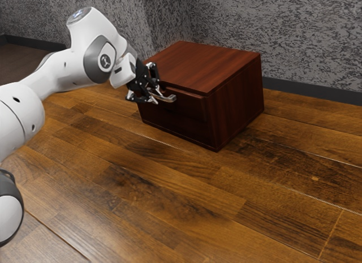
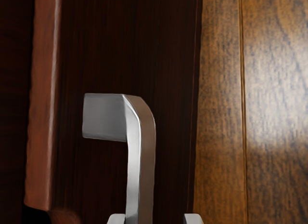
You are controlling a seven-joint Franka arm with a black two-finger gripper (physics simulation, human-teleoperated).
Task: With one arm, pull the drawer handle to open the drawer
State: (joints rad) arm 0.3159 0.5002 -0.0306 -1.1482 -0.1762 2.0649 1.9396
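Wooden floor (image 1: 226, 206) all around, and on it the dark cabinet (image 1: 226, 93). Our arm (image 1: 56, 70) reaches in from the exterior view's left to the upper drawer (image 1: 189, 102). The gripper (image 1: 150, 92) is right at the silver handle (image 2: 139, 156), with the fingers (image 2: 193, 218) apart and straddling it, and a gap shows on one side.

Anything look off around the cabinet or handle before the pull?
Nothing stands out. The dark red-brown wooden cabinet sits flat and intact on the plank floor; its bent silver metal handle looks undamaged, with the black gripper at it.
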